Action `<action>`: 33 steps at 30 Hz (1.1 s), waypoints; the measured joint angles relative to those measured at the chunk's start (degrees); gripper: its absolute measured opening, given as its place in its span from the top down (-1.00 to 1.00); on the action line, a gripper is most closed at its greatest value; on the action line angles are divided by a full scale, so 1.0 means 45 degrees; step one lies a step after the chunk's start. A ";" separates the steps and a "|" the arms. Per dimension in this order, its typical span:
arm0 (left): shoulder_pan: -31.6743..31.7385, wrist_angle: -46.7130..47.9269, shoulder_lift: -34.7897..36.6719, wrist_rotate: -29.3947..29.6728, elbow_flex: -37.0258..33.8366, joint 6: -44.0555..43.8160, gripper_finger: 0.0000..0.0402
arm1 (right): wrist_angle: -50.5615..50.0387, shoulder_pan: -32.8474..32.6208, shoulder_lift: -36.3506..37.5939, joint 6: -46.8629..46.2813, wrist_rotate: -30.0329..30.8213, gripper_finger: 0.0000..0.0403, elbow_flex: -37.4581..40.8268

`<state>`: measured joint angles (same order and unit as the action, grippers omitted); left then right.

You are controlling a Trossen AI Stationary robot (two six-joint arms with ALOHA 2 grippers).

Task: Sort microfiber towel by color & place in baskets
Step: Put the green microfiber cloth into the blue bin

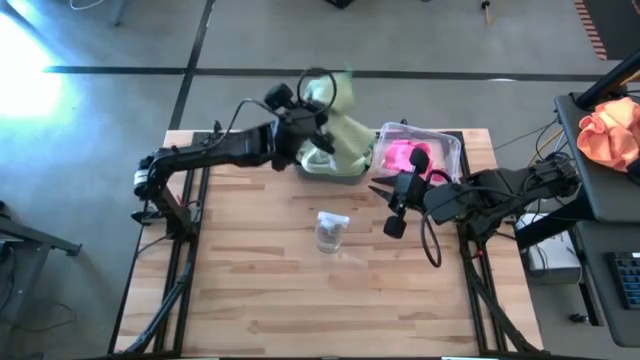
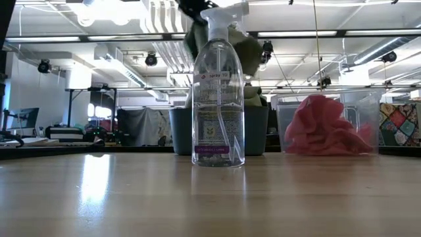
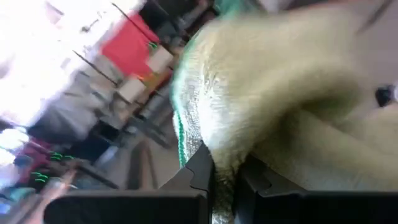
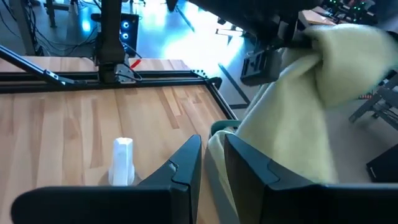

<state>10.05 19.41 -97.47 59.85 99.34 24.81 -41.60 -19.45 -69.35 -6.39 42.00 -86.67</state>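
Note:
A light sage green towel hangs from my left gripper over the dark teal basket at the table's far edge, its lower end down in the basket. In the low view the green towel shows behind a spray bottle, above the teal basket. Bright pink towels lie in the clear basket to the right. My right gripper hovers in front of the clear basket, narrowly open and holding nothing. My left gripper pinches the green towel between its two fingers at a bunched upper part; one layer or several, I cannot tell. The towel's held top is raised, and the rest hangs slack below the gripper, its lower end reaching the teal basket.
A clear spray bottle stands upright mid-table, in front of the baskets. An orange cloth bundle lies on a side desk right of the table. Bare wood lies on the table's near half and left side.

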 joint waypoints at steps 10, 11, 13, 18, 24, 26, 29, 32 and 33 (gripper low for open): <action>0.0513 0.1165 -0.0111 -0.5161 0.0055 -0.2087 0.94 | -0.0028 0.0003 0.0303 0.0407 0.0005 0.69 0.0000; 0.0581 0.1217 -0.0111 -0.5524 -0.0007 -0.2087 0.94 | -0.0030 0.0003 0.0330 0.0445 0.0001 0.69 0.0000; 0.0746 0.1198 -0.0111 -0.6445 -0.0229 -0.2113 0.94 | -0.0031 0.0003 0.0392 0.0437 0.0005 0.69 0.0000; 0.1274 0.1266 -0.0111 -0.7253 -0.0875 -0.2675 0.94 | -0.0032 0.0000 0.0425 0.0432 0.0005 0.69 0.0000; 0.1649 0.1290 -0.0116 -0.9268 -0.1209 -0.2763 0.93 | -0.0031 0.0003 0.0421 0.0379 0.0005 0.69 0.0000; 0.1817 0.1282 -0.0116 -0.9738 -0.1303 -0.2782 0.93 | -0.0036 0.0003 0.0421 0.0236 0.0005 0.69 0.0000; 0.2037 0.1261 -0.0116 -1.0319 -0.1513 -0.2698 0.93 | -0.0036 0.0003 0.0421 0.0102 0.0005 0.69 0.0000; 0.2290 0.1287 -0.0116 -1.0996 -0.1827 -0.2650 0.93 | -0.0040 -0.0002 0.0416 0.0070 0.0005 0.69 0.0000; 0.2386 0.1346 -0.0116 -1.1307 -0.1901 -0.2650 0.93 | -0.0036 0.0003 0.0416 0.0006 0.0005 0.69 0.0000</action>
<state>20.78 25.46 -98.00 8.97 90.78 12.88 -41.76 -19.44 -67.48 -6.37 42.02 -86.67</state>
